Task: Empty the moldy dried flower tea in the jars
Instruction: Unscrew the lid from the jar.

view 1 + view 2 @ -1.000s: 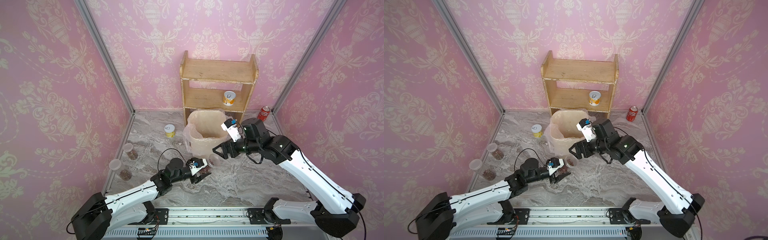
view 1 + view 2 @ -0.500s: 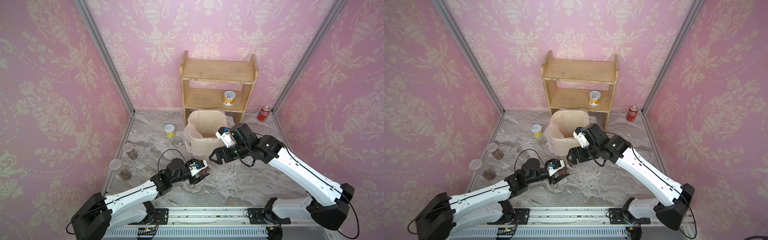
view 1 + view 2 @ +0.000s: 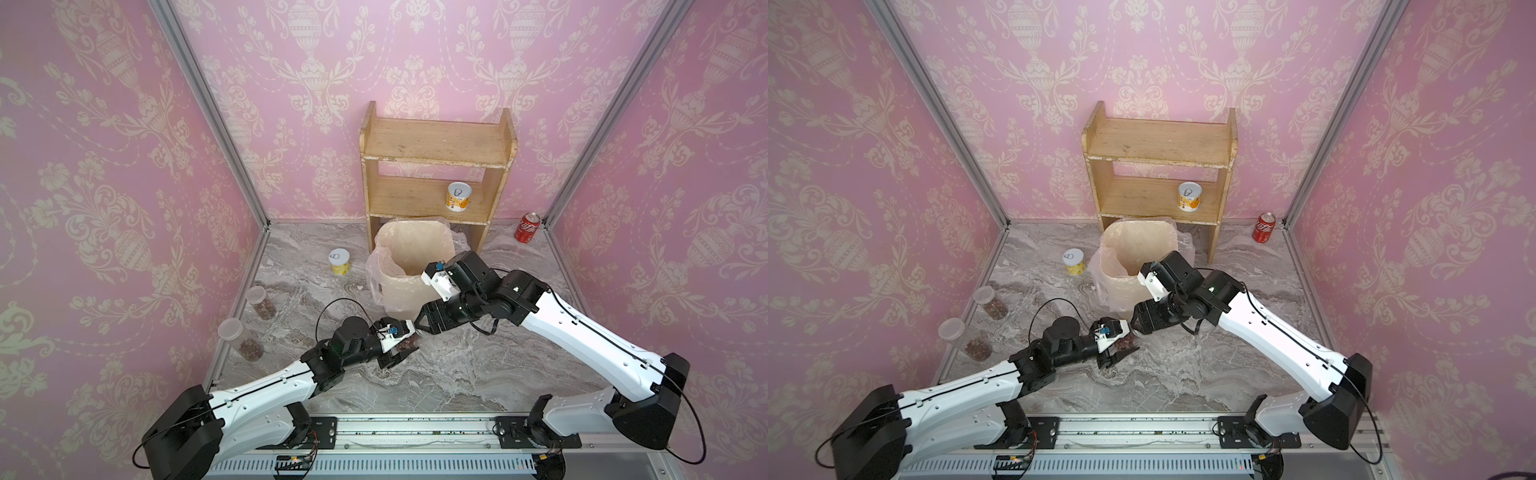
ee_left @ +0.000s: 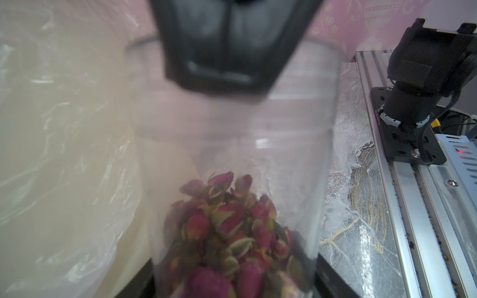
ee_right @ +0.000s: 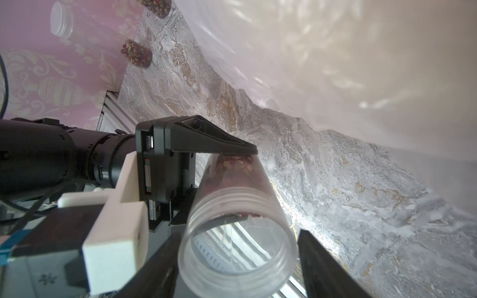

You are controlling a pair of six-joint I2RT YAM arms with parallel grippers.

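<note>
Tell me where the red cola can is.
In both top views, the red cola can stands in the back right corner, right of the wooden shelf.

In both top views the light is bright and even, only soft gray shadows lie on the marble floor (image 3: 457,374), and the wallpaper (image 3: 83,208) looks a bit stretched near the edges. From the left wrist the jar (image 4: 232,160) is so close that it looks fuzzy and smeared. From the right wrist the plastic bag (image 5: 348,51) glows white with glare, and a shiny spot sits on the floor.
</note>
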